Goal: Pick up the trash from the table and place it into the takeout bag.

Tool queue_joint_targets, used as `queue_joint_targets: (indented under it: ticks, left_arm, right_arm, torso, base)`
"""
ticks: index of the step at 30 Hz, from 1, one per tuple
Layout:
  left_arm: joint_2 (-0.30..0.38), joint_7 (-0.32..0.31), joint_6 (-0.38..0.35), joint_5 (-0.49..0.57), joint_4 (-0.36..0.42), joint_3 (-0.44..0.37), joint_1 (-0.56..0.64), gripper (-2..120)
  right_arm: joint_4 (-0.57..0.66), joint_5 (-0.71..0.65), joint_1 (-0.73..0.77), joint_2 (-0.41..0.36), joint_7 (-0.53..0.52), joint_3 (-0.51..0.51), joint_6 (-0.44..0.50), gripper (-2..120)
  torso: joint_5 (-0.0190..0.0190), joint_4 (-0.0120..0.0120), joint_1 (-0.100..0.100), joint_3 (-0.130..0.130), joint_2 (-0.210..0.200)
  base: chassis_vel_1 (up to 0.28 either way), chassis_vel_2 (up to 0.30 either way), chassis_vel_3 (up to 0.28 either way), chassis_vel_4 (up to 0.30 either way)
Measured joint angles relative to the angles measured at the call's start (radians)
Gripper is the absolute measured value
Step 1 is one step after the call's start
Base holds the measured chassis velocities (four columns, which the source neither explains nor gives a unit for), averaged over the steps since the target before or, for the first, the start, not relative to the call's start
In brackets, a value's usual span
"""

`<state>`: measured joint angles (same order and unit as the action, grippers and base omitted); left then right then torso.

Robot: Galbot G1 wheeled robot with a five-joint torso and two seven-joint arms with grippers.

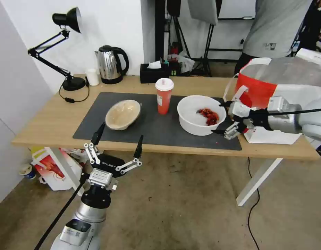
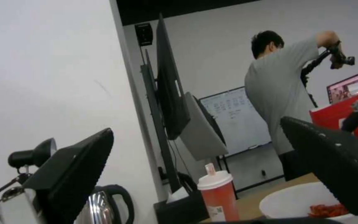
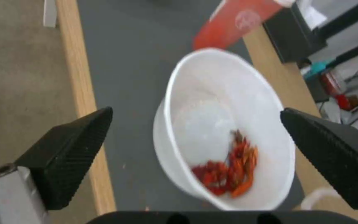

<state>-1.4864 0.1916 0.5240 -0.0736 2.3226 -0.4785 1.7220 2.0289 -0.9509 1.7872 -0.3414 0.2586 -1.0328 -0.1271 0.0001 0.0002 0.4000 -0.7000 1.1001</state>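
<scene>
White bowl (image 1: 201,114) w/ red scraps sits on table (image 1: 56,121) mat, just beside right end effector (image 1: 225,118), fingers spread apart. Likely light, thin-walled, slippery: grip at rim, keep level. Left end effector (image 1: 117,143) spread too, parked at near table edge.

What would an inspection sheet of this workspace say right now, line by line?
Surface: wooden table with a grey mat.
Job's things: beige bowl, red cup and white bowl on the mat; takeout bag at the table's right end.
Clutter: kettle, small white cup, lamp, tissue box.
Grippers: left tool open at the near edge; right tool open beside the white bowl.
Cables: lamp cord on the table.
Surroundings: bags on the floor.
</scene>
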Motion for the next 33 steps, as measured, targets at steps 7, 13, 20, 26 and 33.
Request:
queue_joint_targets:
  ticks: [7,13,20,26,33]
  left_arm:
    - [-0.007,0.000,0.001,-0.004,0.004,0.003,0.005,100]
    - [-0.007,0.001,0.002,-0.004,0.002,0.000,0.003,100]
    - [-0.011,0.001,0.002,-0.003,0.001,0.000,0.000,100]
    - [-0.011,0.001,0.004,0.000,0.000,-0.004,0.001,100]
    - [-0.010,0.000,0.004,0.001,-0.007,-0.005,-0.004,100]
  right_arm:
    - [-0.037,0.000,0.099,-0.043,-0.003,-0.083,-0.002,100]
    - [-0.074,-0.013,0.147,-0.073,0.007,-0.125,-0.002,100]
    - [-0.105,-0.017,0.228,-0.096,0.019,-0.178,-0.002,100]
    - [-0.142,-0.017,0.333,-0.118,0.026,-0.266,-0.002,100]
    - [-0.176,-0.015,0.423,-0.140,0.035,-0.345,-0.003,100]
  torso:
    - [-0.0001,-0.0003,0.000,0.000,0.000]
    - [-0.0002,-0.0002,0.000,0.000,0.000]
    - [-0.0002,-0.0002,0.000,0.000,0.000]
    - [0.0002,-0.0002,0.000,0.000,0.000]
    - [-0.0001,-0.0003,0.000,0.000,0.000]
  base:
    - [0.000,0.000,0.000,0.000]
    - [0.000,0.000,0.000,0.000]
    - [0.000,0.000,0.000,0.000]
    - [0.000,0.000,0.000,0.000]
    - [0.000,0.000,0.000,0.000]
